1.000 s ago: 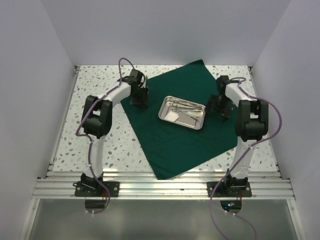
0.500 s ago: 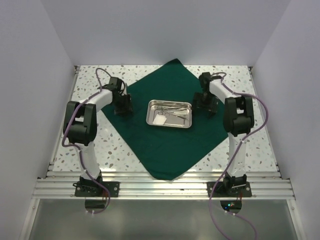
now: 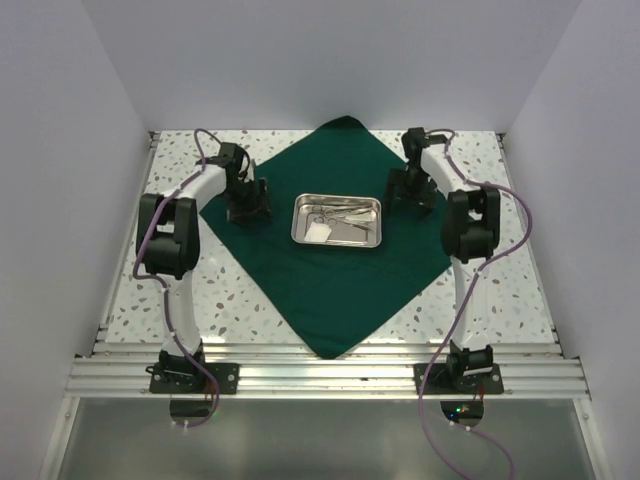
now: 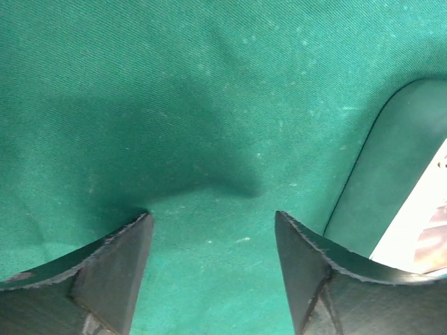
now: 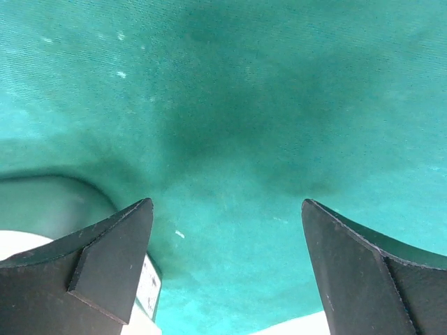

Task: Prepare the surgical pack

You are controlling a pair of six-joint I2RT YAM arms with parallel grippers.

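Top external view: dark green drape point(image 3: 330, 290) spread as a diamond on the speckled table point(image 3: 180, 270), near corner reaching the table's front edge. Small steel tray point(image 3: 337, 220) sits on the drape, a bit behind its centre. Inside the tray: scissor-like steel instruments point(image 3: 352, 214) toward the back and right, white gauze point(image 3: 318, 231) at the front left. Left gripper point(image 3: 247, 205) down over the drape left of the tray, right gripper point(image 3: 412, 195) over the drape right of the tray, tray between them. Finger spacing is not readable from up here.

Left wrist view gives it: left gripper point(image 4: 213, 223) fingers moderately apart, nothing between them, green cloth below with a soft crease point(image 4: 209, 185) just ahead of the tips. Tray's rounded corner point(image 4: 377, 174) at right, its wall mirroring the green; tray contents cut off.

Right wrist view: right gripper point(image 5: 227, 209) spread wide, empty, close over flat cloth. Rounded tray corner point(image 5: 49, 202) at lower left. Pale patch beside the left fingertip is too blurred to identify.

Cloth weave shows only in the wrist views; tray contents and overall layout only from the top.
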